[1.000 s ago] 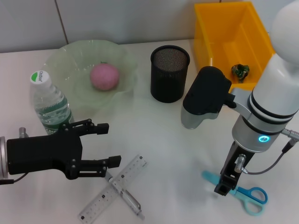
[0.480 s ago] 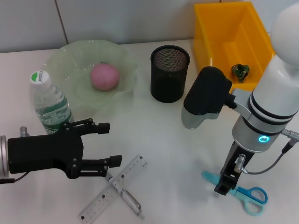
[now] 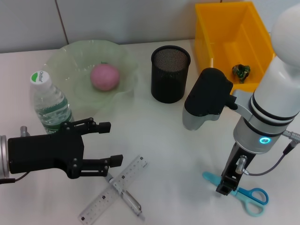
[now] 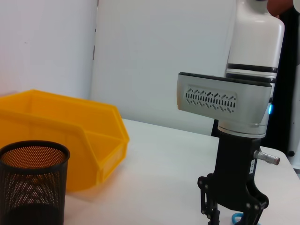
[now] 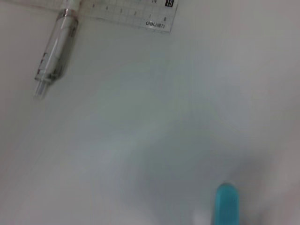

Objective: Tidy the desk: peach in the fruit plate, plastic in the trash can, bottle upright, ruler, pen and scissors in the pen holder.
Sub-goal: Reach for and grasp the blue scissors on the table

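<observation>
**Closing in on the scissors; ruler and pen wait**

Scanning from the robot's left: bottle stands upright, cap on, near the surface's left edge. Just in front of it hangs the left hand, fingers apart, holding nothing, poised above and beside the ruler. The pen lies crossed over the ruler, touching it. Behind, the peach sits in the green fruit plate.

Centre: black mesh pen holder, upright, nothing visible inside. Right rear: yellow trash can with a crumpled bit of plastic in it.

Right front: the right hand is low over the scissors, at the blade end, teal handles lying beyond it. Its fingers are partly closed, with a gap still between them.

Handling, as judged: scissors look stiff, flat, light; thin against the surface, so the pinch probably belongs across the blades near the pivot, where they are narrowest and least likely to swing open. Ruler is clear plastic, thin and likely slick; an edge grip may slip. The pen should roll if nudged.

Surface: white, smooth, glossy. Room: pale wall behind.
</observation>
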Tool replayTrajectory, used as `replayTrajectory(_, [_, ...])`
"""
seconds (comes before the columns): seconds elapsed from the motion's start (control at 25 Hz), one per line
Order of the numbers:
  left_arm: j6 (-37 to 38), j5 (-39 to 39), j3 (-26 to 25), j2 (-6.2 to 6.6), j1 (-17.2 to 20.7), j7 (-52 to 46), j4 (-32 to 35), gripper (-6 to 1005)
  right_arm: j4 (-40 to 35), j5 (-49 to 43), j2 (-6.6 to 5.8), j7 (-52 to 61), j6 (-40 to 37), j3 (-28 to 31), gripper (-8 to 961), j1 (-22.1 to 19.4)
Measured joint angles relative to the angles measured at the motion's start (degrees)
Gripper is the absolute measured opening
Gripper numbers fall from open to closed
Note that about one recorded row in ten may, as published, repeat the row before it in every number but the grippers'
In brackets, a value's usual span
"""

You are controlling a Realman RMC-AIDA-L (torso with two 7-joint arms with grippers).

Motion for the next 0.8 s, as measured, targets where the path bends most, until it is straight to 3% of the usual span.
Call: replayTrajectory(0.8, [0.0,-0.1,0.0,0.02,-0.2,0.2,0.1,873,-0.1,-0.4,0.07,1.0,1.2,-1.6,362,-0.3])
